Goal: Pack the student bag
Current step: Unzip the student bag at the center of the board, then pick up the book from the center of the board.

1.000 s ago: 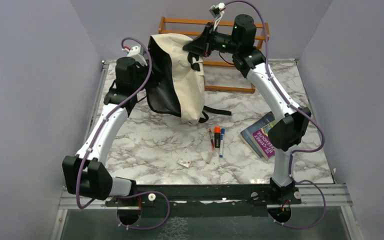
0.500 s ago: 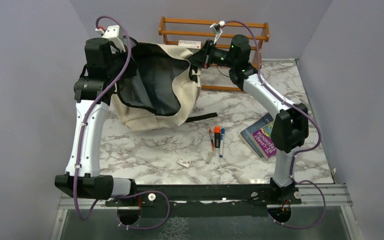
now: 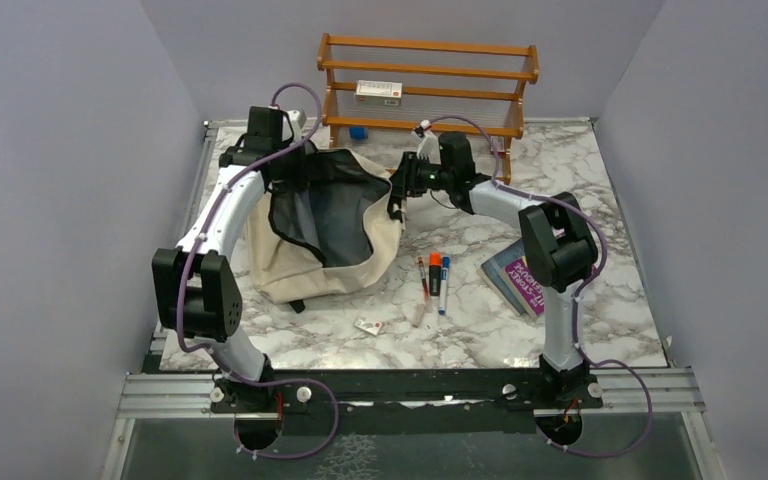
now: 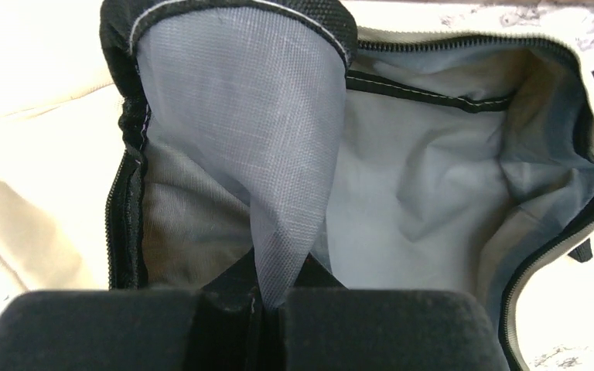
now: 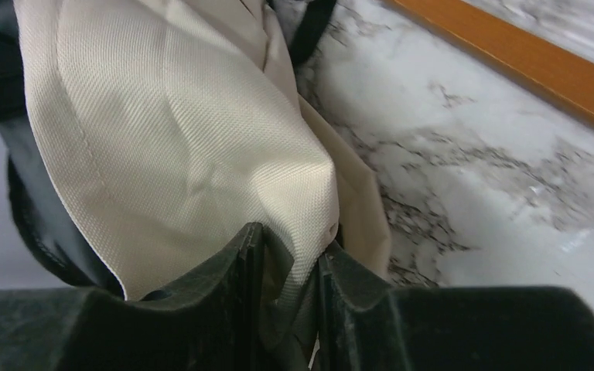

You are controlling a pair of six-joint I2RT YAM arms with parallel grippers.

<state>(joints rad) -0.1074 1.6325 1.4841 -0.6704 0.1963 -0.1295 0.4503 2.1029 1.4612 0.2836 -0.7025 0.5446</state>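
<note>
A: Student bag (image 3: pixel 290 265), where's it now?
B: Down on the desk (image 3: pixel 480 330), left-centre, lying slumped w/ the mouth gaping up. A sec ago it hung in the air, folded narrow btwn the two arms. Half a sec ago it was stretched wide but still lifted. Now both arms have dropped low & it rests on the marble.
A: Who's got it?
B: L fingers (image 4: pixel 232 282) are pressed together on a fold of grey lining at the far-left rim, which tents up from the pinch. R fingers (image 5: pixel 224 294) are at the right rim w/ cream cloth in the slot btwn them, but they stand a little apart. Can't tell if that's a grip or a let-go.
A: Meaning?
B: Imo the opening step is abt done: mouth wide, dark inside showing, nothing in it that I can see. Packing itself not begun.
A: Stuff to go in?
B: Pens (image 3: pixel 433 275) just right of the bag, a small white tag (image 3: pixel 368 326) nearer the bases, a purple book (image 3: pixel 520 275) further right. All on the desk, apart from the bag. Wooden rack (image 3: pixel 430 70) at the back w/ a box (image 3: pixel 378 91) on a shelf.
A: Risk?
B: If R lets go, that side of the rim may sag shut. L prob has to hold the mouth up.
</note>
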